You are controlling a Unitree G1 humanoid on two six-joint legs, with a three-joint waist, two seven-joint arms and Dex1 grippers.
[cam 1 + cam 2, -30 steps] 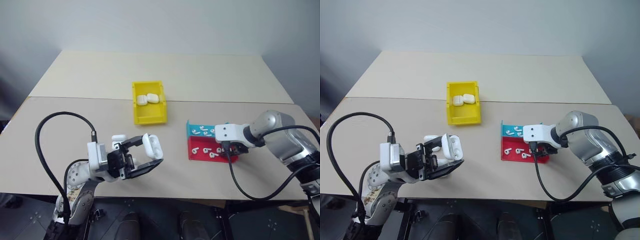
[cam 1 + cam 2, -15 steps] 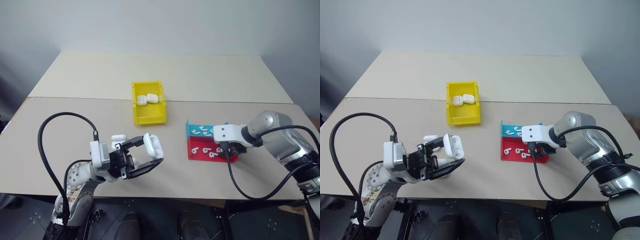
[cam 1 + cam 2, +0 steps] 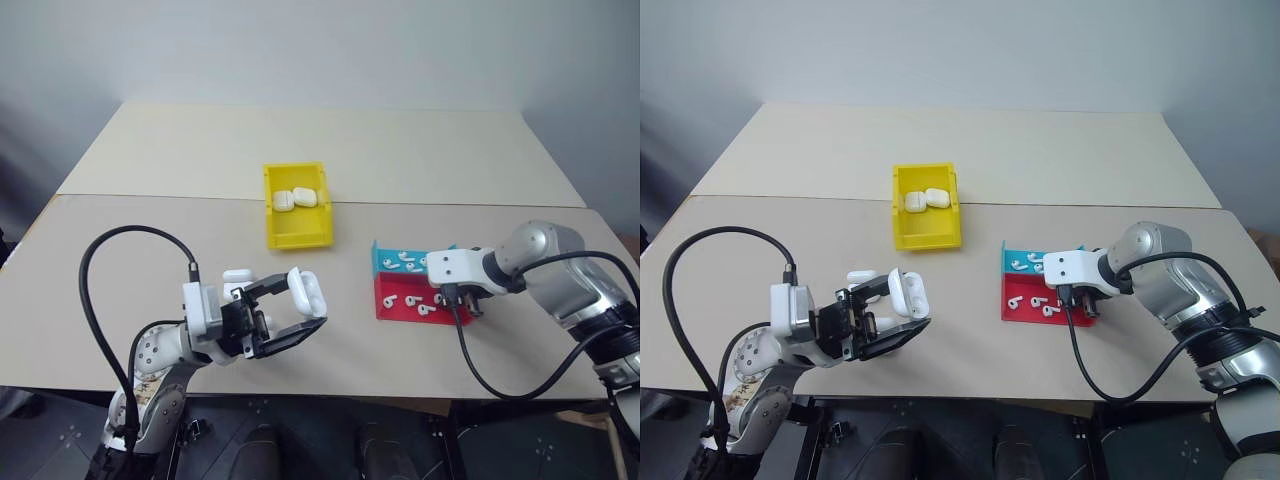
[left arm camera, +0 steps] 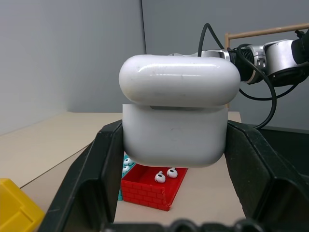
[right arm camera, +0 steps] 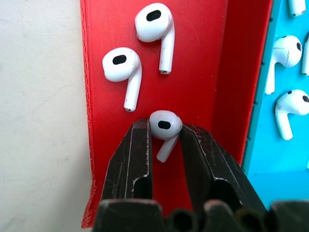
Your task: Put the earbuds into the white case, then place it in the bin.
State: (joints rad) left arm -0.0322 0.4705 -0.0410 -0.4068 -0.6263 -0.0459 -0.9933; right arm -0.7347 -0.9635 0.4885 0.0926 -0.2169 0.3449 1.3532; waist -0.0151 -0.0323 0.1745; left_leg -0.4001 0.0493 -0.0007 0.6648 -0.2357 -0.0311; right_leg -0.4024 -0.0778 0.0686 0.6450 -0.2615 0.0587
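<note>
The left gripper (image 3: 290, 308) is clamped on the white case (image 4: 175, 116), lid up, at about 7 o'clock on the table (image 3: 330, 150). The right gripper (image 5: 165, 137) is closed around one earbud (image 5: 163, 127) in the red half of the tray (image 3: 400, 310), at 4 o'clock. The yellow bin (image 3: 297, 232) sits near the centre with two cases (image 3: 295, 198) inside.

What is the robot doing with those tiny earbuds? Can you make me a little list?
left end effector: shut on the white case, lid open
right end effector: closing around one earbud in the red tray
other earbuds: three more in red, several in the teal tray
yellow bin: holds two cases
</note>
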